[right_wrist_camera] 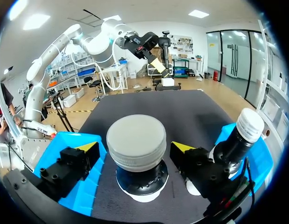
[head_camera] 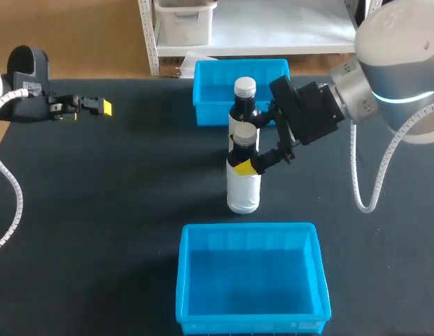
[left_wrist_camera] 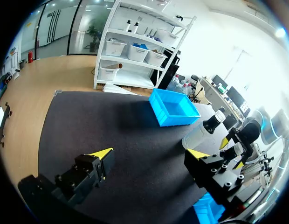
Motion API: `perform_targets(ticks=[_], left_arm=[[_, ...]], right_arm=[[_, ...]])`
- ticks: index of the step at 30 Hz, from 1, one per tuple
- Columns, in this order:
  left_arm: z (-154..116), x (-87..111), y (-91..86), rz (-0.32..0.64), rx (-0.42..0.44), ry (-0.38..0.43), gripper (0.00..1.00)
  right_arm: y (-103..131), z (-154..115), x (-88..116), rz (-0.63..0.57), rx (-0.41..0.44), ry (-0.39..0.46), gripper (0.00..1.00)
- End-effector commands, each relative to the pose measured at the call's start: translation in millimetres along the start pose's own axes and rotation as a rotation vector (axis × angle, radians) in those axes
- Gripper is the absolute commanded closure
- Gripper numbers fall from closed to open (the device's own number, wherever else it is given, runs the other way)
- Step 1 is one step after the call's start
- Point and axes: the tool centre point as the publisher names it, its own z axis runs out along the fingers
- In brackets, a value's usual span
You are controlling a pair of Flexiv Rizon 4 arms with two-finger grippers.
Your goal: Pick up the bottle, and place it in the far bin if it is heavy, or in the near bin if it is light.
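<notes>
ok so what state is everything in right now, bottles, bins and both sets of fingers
right fingers: open, either side of the near bottle
left fingers: open, nothing between them
near bottle: upright, capped
far bottle: upright, capped
near bin: empty
far bin: empty

Two arms, both grippers unclenched, nothing held.

Left arm (head_camera: 21, 84): entered at the left edge, wrist low and tilted about halfway down over the far-left part of the table; left gripper (left_wrist_camera: 150, 154) pointed toward the middle, yellow-tipped fingers (left_wrist_camera: 103, 155) spread wide. Right arm (head_camera: 392, 77): entered from the far right, wrist angled down and inward to the table's middle; right gripper (right_wrist_camera: 135, 147) pointed more sideways than down, fingers (right_wrist_camera: 87, 147) parted, one on each side.
</notes>
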Motion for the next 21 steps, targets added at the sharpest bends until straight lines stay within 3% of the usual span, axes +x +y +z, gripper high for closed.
perform_targets(ticks=[1, 4, 7, 10, 21], left_arm=[[0.0, 0.0, 0.0, 0.000, 0.000, 0.000, 0.00], [0.0, 0.0, 0.0, 0.000, 0.000, 0.000, 0.00], [0.0, 0.0, 0.0, 0.000, 0.000, 0.000, 0.00], [0.0, 0.0, 0.0, 0.000, 0.000, 0.000, 0.00], [0.0, 0.0, 0.0, 0.000, 0.000, 0.000, 0.00]], right_arm=[[0.7, -0.3, 0.6, -0.001, 0.002, -0.002, 0.00], [1.1, -0.1, 1.0, 0.000, 0.000, -0.002, 0.02], [1.3, 0.3, 1.0, -0.001, -0.001, -0.002, 0.32], [1.4, 0.5, 1.0, -0.001, -0.002, -0.003, 0.51], [2.3, 1.3, 1.5, 0.000, -0.004, -0.001, 0.59]])
